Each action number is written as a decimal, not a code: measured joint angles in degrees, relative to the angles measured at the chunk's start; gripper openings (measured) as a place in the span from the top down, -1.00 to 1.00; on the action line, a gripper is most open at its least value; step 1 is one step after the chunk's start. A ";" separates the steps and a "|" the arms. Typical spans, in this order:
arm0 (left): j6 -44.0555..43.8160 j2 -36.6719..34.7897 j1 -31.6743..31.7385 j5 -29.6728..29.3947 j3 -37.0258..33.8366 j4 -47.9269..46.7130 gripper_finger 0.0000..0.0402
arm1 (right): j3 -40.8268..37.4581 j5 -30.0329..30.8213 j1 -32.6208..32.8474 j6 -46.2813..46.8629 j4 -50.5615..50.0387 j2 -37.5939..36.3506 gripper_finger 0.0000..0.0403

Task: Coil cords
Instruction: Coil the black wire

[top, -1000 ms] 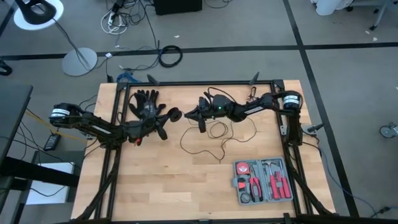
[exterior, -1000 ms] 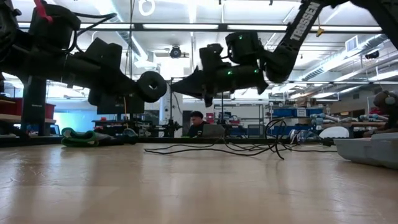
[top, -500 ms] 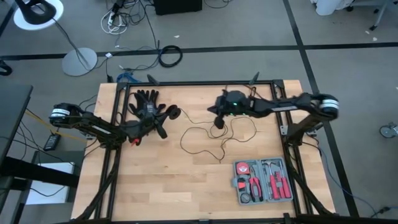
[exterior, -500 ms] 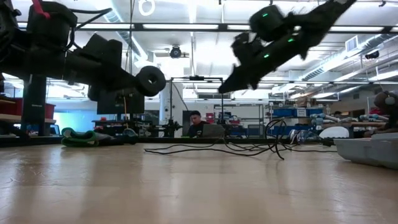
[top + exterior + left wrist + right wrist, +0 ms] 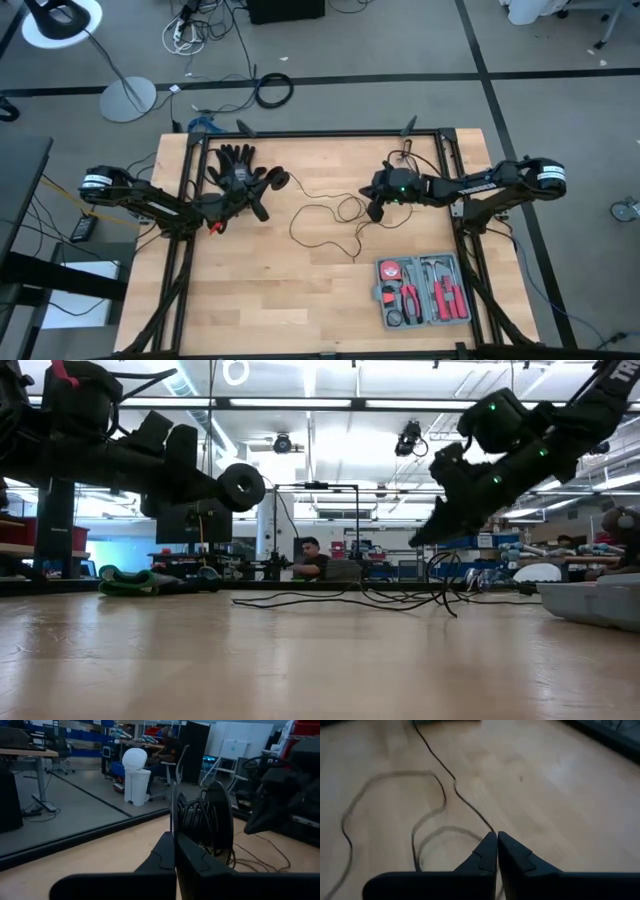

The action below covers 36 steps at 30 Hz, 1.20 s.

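1. The right gripper [image 5: 374, 212] hangs over the middle-right of the table [image 5: 300, 290], fingers pinched together; in its wrist view the thin wire [image 5: 470, 807] runs right into the closed tips, so it looks nipped there, though I can't be sure it is truly held.
2. The left gripper [image 5: 262, 190] sits at the table's left, raised off the wood, clamped on the small round disc [image 5: 242, 487].
3. In the left wrist view, wire is wound around that disc [image 5: 212, 822].
4. The rest of the wire lies in loose loops [image 5: 330, 222] on the wood between the two grippers.
5. A black glove [image 5: 232, 160] lies just behind the left gripper.
6. A tool case [image 5: 423, 290] sits near the table's front-right corner, well apart from the wire.
7. A person [image 5: 312, 555] sits in the room beyond.
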 joint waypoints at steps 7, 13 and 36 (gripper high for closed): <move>-0.18 0.00 0.00 3.38 -0.01 0.01 1.00 | -1.02 -0.94 0.00 8.26 0.71 0.28 0.94; -0.28 0.00 0.00 3.85 -0.01 0.34 1.00 | -1.02 -1.14 0.57 12.70 5.34 0.28 0.94; 5.67 0.00 -0.50 7.05 -0.01 -1.33 1.00 | -1.00 4.57 7.39 7.55 15.36 0.30 0.92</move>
